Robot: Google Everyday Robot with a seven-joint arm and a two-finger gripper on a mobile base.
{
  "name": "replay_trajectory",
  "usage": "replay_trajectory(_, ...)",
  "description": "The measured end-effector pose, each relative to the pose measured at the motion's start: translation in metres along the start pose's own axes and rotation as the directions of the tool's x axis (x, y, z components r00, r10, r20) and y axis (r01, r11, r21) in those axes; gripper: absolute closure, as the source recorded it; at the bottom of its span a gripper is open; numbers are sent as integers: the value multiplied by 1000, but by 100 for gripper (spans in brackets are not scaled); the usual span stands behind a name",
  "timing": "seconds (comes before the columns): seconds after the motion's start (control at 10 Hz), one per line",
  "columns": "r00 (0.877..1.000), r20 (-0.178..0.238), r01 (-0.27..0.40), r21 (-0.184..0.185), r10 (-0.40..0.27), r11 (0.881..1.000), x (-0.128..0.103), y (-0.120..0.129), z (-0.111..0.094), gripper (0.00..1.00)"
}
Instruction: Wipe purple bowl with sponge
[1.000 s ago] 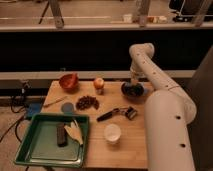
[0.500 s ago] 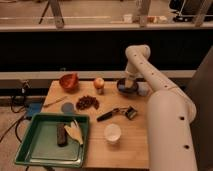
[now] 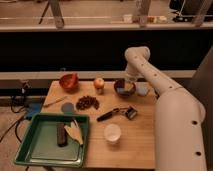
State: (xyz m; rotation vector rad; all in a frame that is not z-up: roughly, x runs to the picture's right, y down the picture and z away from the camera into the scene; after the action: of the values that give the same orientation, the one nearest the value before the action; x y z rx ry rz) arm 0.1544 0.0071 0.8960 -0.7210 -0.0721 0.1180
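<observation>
The purple bowl [image 3: 120, 90] stands at the back of the wooden table [image 3: 142, 145], right of an apple. My gripper [image 3: 128, 86] hangs at the end of the white arm [image 3: 145, 65] and hovers over the back right part of the bowl. The sponge is visible in the bowl under the gripper.
An orange-red bowl [image 3: 69, 81] sits at the back left, with the apple [image 3: 99, 82] beside it. A pile of dark bits [image 3: 87, 102], a blue disc [image 3: 67, 107], a black-handled tool [image 3: 119, 113], a white cup [image 3: 112, 133] and a pale blue thing [image 3: 143, 90] lie around. A green tray [image 3: 30, 150] holds a brown bar and a yellow item.
The arm has moved a little, with the gripper staying over the bowl. The purple bowl sits slightly further left than a second ago.
</observation>
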Motion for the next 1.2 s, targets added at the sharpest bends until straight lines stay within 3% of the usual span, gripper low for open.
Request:
replay_trajectory(0.3, 998, -51, -35, -20, 34, 999, 24, 3, -6, 100)
replay_trajectory(0.6, 991, -102, -90, -5, 89, 996, 56, -8, -9, 100)
replay_trajectory(0.9, 987, -118, -110, 26, 113, 994, 56, -40, -9, 100)
replay_trajectory(1.2, 990, -99, -98, 31, 101, 995, 45, -56, -2, 100)
